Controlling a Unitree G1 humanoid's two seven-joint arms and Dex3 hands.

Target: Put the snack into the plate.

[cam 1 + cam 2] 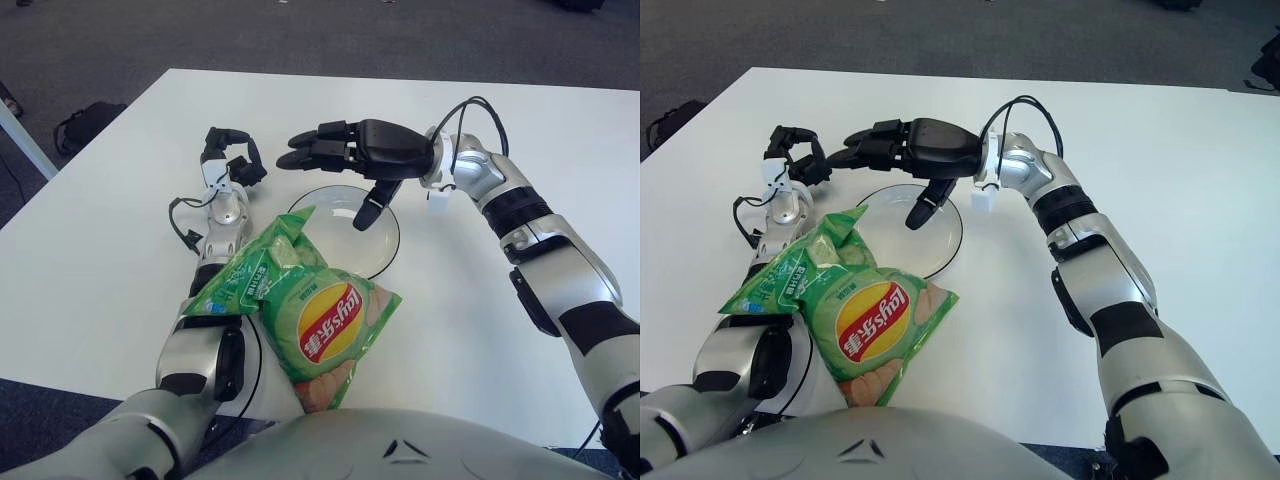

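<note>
Green crinkly snack bag lying just over the near edge of the glass plate looks light, puffy and slippery, so the spread right robot hand hovering above should probably pinch its crimped top edge.

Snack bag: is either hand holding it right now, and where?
Neither. Right hand is open over the plate; left hand is curled, empty, beyond the bag.

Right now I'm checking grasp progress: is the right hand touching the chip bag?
Apart. In the left eye view, the right hand hovers open over the plate, with bare glass showing between its thumb and the chip bag.
</note>
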